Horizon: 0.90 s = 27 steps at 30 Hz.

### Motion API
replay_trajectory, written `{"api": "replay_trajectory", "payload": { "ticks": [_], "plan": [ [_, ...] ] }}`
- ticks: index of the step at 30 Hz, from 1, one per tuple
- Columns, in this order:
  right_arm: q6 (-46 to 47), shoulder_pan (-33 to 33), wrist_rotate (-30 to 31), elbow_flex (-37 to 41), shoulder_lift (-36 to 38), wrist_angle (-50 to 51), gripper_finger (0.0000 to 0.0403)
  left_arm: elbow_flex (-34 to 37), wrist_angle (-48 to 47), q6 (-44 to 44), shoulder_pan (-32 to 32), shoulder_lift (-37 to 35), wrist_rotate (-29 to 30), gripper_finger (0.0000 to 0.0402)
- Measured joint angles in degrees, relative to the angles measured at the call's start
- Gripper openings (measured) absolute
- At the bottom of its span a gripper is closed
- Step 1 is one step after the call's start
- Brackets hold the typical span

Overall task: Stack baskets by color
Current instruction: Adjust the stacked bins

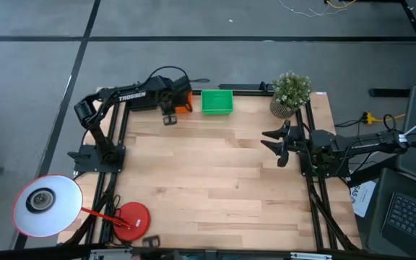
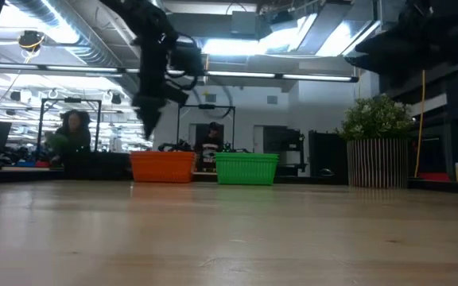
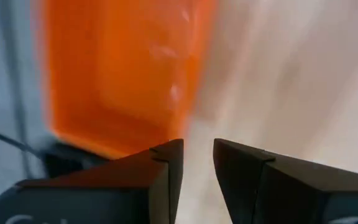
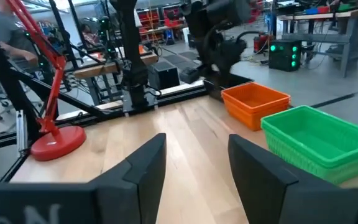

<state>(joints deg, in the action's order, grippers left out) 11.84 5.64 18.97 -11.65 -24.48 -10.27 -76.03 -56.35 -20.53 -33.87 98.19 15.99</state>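
Baskets are the concern: an orange basket (image 1: 184, 102) sits at the table's far edge, just beside the green basket (image 1: 217, 101) on the side away from the potted plant (image 1: 290, 94). A black basket shows beside the orange one. Judging by this, the left gripper (image 1: 169, 118) hovers above and beside the orange basket, jaws parted narrowly, holding nothing; the step looks like releasing or lining up on it. Next calls for settling over a rim before closing. The right gripper (image 1: 280, 146) waits near the plant, partly open, empty.
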Motion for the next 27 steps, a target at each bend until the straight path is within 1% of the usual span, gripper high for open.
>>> {"api": "replay_trajectory", "payload": {
  "ticks": [2,4,8,14,18,22,27],
  "plan": [
    [1.1,-0.1,0.0,-1.1,-1.8,-0.3,0.0174,0.0,6.1,-2.2,-0.3,0.0,1.8,0.008],
    [2.1,-0.3,-0.1,-1.4,-3.2,0.7,0.0174,0.0,10.3,-5.3,-0.8,0.1,1.9,0.008],
    [4.7,-0.2,-0.7,-1.6,-5.1,2.3,0.0174,0.0,12.6,-9.0,-2.1,2.7,1.8,0.008],
    [4.4,-0.3,-0.6,-1.6,-7.1,1.6,0.0174,-1.1,16.7,-11.5,-4.6,8.4,1.3,0.008],
    [4.3,-0.3,-0.6,-1.6,-7.1,1.7,0.0174,-5.8,18.0,-11.6,-4.8,10.7,1.0,0.008],
    [3.5,-0.3,-0.6,-1.6,-7.0,1.9,0.0174,-10.4,17.4,-11.6,-4.6,14.4,-2.2,0.008],
    [3.5,-0.3,-1.9,-1.6,-7.0,1.9,0.0174,-14.9,16.3,-11.7,-3.7,19.1,-2.6,0.008]
  ]
}}
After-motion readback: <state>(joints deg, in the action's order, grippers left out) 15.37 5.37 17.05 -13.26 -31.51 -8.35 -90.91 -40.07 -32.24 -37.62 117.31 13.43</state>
